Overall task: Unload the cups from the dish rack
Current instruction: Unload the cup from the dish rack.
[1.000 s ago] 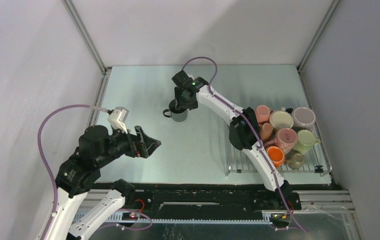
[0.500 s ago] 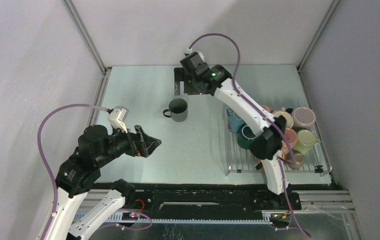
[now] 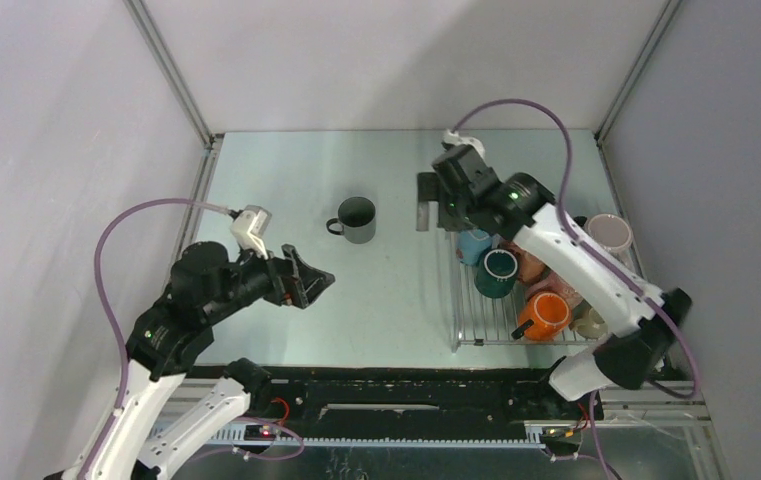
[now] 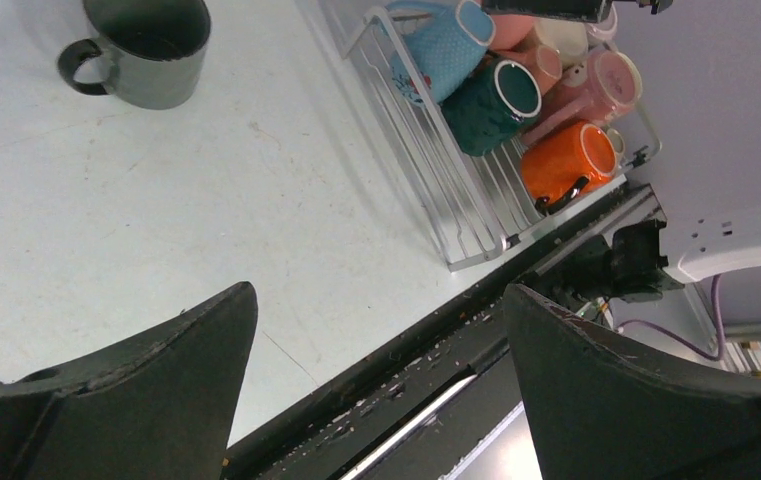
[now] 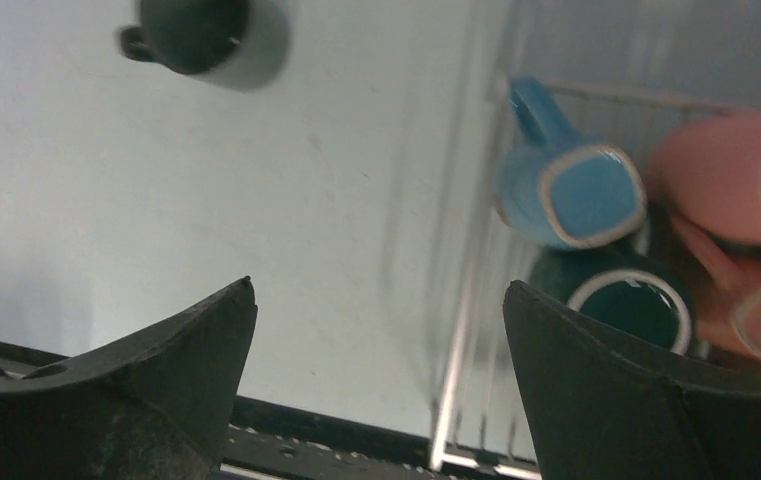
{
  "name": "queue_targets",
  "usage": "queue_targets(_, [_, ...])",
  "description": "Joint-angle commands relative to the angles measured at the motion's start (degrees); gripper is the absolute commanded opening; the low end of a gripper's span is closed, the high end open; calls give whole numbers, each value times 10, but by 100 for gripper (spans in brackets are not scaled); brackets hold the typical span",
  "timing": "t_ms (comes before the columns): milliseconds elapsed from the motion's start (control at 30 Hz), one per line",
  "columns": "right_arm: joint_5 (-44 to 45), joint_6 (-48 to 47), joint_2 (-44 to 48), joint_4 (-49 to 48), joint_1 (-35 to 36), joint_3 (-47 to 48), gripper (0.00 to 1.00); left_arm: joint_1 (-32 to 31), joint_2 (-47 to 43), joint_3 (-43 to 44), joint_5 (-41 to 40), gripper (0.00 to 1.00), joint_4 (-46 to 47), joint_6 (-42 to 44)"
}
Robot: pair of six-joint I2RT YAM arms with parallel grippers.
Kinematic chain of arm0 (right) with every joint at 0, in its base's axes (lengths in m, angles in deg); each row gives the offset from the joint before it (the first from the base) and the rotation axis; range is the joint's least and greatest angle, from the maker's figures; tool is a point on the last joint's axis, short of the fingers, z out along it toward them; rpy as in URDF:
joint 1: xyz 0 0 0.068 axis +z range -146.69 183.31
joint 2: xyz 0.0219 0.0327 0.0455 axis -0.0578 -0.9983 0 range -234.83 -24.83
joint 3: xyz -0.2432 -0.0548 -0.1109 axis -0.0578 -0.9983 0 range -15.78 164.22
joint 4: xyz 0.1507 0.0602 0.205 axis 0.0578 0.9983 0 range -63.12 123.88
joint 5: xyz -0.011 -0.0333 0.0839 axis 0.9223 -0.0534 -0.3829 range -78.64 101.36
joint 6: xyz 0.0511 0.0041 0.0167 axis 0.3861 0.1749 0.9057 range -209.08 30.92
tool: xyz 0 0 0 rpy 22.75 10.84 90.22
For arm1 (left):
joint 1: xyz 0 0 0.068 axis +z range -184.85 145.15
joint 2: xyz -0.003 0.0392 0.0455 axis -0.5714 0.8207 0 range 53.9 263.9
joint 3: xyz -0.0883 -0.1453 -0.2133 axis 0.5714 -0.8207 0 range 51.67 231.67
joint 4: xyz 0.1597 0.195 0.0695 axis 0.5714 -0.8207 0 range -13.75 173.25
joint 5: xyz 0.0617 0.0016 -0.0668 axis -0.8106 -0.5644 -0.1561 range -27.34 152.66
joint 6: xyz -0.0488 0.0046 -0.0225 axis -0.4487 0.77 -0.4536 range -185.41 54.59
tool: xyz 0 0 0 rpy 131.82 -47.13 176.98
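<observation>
Cups: most sit bunched in the rack [image 3: 476, 328] on the right side of the tabletop [image 3: 276, 180]; one grey cup [image 3: 356, 218] stands upright by itself, well apart to the rack's left, with its handle pointing left.
Rack contents: a blue cup [image 3: 473, 245] tilts against the left rim, with a teal cup [image 3: 497, 272] just beside it on the near side. An orange cup [image 3: 544, 314] lies nearest the arm bases, and a lilac cup [image 3: 608, 232] is at the far right.
Pink cups: partly hidden under the right arm, so I cannot tell how many there are.
Right hand [image 3: 436, 212]: fingers wide apart, holding nothing, hovering by the rack's far left corner.
Left hand [image 3: 311, 278]: fingers wide apart, holding nothing, raised over the tabletop's near left and pointing toward the rack.
</observation>
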Motion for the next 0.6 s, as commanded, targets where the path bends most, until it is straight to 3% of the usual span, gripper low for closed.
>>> queue_targets(0, [-23,-18,102,-58,-52,-119,100,-36,23,-19,-14,100,51,-7])
queue_targets(200, [-42,-58,134,-102,-112,-196,100,-91,66,-12,-48,100,79,-16])
queue_targets(567, [-82,-128,70,-177,-179,-226,100,-113,113,7,-73,100,101,-16])
